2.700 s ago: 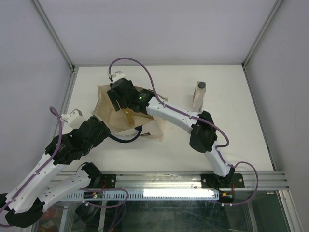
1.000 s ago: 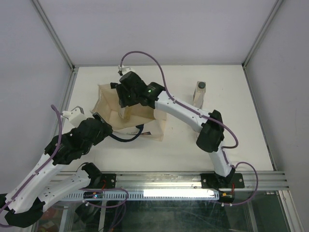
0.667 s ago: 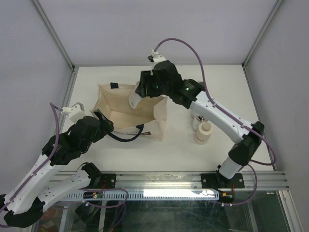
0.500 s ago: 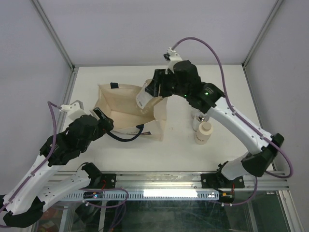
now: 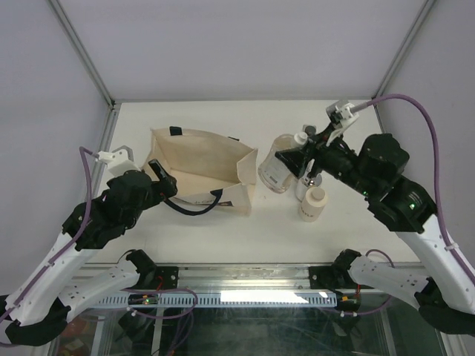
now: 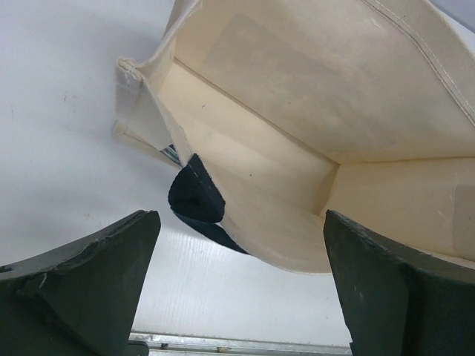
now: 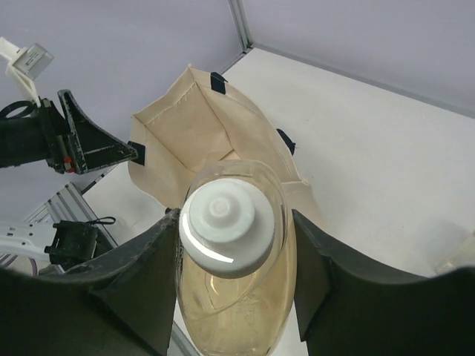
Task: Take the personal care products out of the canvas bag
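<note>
The beige canvas bag (image 5: 204, 165) stands upright, mouth open upward, navy handle (image 5: 194, 207) at its near edge. In the left wrist view its inside (image 6: 297, 126) shows no bottles. My left gripper (image 5: 159, 179) is open and empty at the bag's mouth (image 6: 237, 297). My right gripper (image 5: 288, 159) is shut on the clear amber-liquid bottle (image 5: 274, 172), white cap up (image 7: 228, 222), held right of the bag (image 7: 236, 278). The cream bottle (image 5: 312, 204), the silver-topped bottle (image 5: 313, 181) and the dark cap of the clear rectangular bottle (image 5: 312, 131) stand under my right arm.
A metal rail (image 5: 260, 276) runs along the table's near edge. Frame posts stand at the back corners (image 5: 111, 102). The white table (image 5: 223, 126) stretches behind the bag. In the right wrist view my left gripper (image 7: 89, 144) sits beside the bag (image 7: 200, 126).
My right gripper has lifted the amber-liquid bottle out of the bag and carried it right, beside the standing bottles. My left arm has barely moved.
</note>
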You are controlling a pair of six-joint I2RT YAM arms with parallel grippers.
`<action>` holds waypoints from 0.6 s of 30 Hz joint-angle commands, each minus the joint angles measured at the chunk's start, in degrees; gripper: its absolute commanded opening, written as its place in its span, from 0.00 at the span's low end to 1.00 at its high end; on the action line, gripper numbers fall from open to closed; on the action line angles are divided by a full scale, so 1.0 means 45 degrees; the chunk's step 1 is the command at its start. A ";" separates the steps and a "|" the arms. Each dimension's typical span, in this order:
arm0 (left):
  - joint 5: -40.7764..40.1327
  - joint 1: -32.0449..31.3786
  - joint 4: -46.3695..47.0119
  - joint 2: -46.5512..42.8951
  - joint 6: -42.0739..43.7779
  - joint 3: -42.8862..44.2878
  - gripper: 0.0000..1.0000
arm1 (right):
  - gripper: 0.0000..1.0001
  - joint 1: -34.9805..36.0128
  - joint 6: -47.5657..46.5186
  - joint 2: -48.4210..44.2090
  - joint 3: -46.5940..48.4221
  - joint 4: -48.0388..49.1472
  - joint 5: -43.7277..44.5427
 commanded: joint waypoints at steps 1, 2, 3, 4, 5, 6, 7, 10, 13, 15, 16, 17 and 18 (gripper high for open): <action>-0.0234 -0.0090 0.0696 0.0149 0.0840 0.0514 0.99 | 0.00 0.0043 -0.0519 -0.0836 0.0329 0.0780 -0.0035; -0.0222 -0.0081 0.0719 0.0174 0.0882 0.0523 0.99 | 0.00 0.0043 -0.1066 -0.0940 0.0326 0.0196 -0.0213; -0.0233 -0.0095 0.0722 0.0207 0.0909 0.0551 0.99 | 0.00 0.0043 -0.1806 -0.1148 0.0186 -0.0434 -0.0489; -0.0237 -0.0092 0.0722 0.0211 0.0918 0.0562 0.99 | 0.00 0.0046 -0.2621 -0.1409 -0.0151 -0.0918 -0.0690; -0.0249 -0.0081 0.0756 0.0202 0.0916 0.0548 0.99 | 0.00 0.0044 -0.3526 -0.1685 -0.0472 -0.1386 -0.0891; -0.0227 -0.0088 0.0778 0.0179 0.0950 0.0530 0.99 | 0.00 0.0043 -0.4315 -0.1957 -0.0778 -0.1877 -0.1096; -0.0226 -0.0083 0.0844 0.0146 0.0989 0.0508 0.99 | 0.00 0.0053 -0.5049 -0.2210 -0.1141 -0.2273 -0.1038; -0.0248 -0.0083 0.0869 0.0113 0.1133 0.0481 0.99 | 0.00 0.0045 -0.6258 -0.3031 -0.2349 -0.2914 -0.0185; -0.0271 -0.0093 0.0838 0.0006 0.1160 0.0457 0.99 | 0.00 0.0043 -0.7047 -0.3827 -0.3756 -0.2868 -0.0169; -0.0274 -0.0080 0.0837 -0.0106 0.1117 0.0412 0.99 | 0.00 0.0044 -0.7551 -0.4254 -0.4715 -0.2634 -0.0379; -0.0266 -0.0095 0.0841 -0.0150 0.1110 0.0386 0.99 | 0.00 0.0043 -0.7645 -0.4385 -0.5284 -0.2401 -0.0400; -0.0241 -0.0096 0.0837 -0.0175 0.1096 0.0387 0.99 | 0.00 0.0043 -0.7667 -0.4501 -0.5713 -0.2135 -0.0403; -0.0208 -0.0081 0.0822 -0.0197 0.1110 0.0400 0.99 | 0.00 0.0043 -0.7643 -0.4645 -0.6128 -0.1812 -0.0466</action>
